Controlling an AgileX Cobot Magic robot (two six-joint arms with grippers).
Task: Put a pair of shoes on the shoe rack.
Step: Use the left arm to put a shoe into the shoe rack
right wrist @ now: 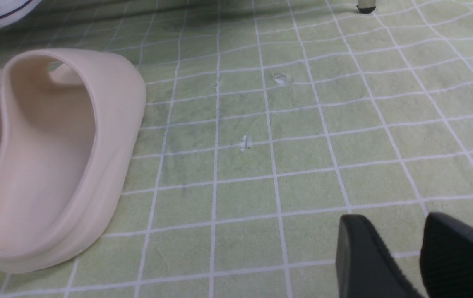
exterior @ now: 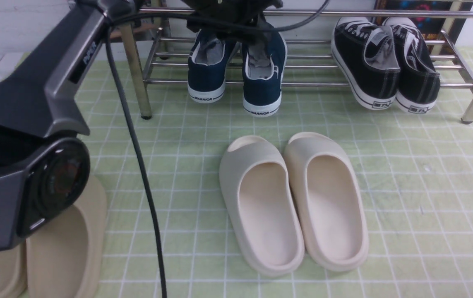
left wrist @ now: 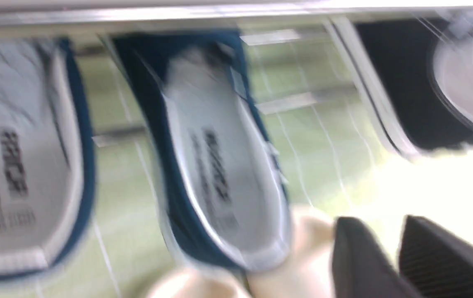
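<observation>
At the near left corner of the green checked mat [exterior: 426, 186], tan slides [exterior: 66, 248] are partly hidden by the left arm. The right tool [right wrist: 385, 222] is seen low over bare mat, fingers spread and empty. Cream slides [exterior: 261, 207] lie mid-mat. Along the far edge, the navy slip-on sneakers [exterior: 263, 89] are set on the shoe rack [exterior: 315, 84], heels overhanging its front bar, with black lace-up sneakers [exterior: 368, 66] towards the right edge. The left tool [left wrist: 375, 223] is seen above the navy pair, fingers slightly apart, pinching nothing.

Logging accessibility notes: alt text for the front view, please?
Navy WARRIOR slip-on sneakers sit on the chrome shoe rack, the left gripper just above them, black lace-up sneakers to their right. Cream foam slides lie in front on the green checked mat.
</observation>
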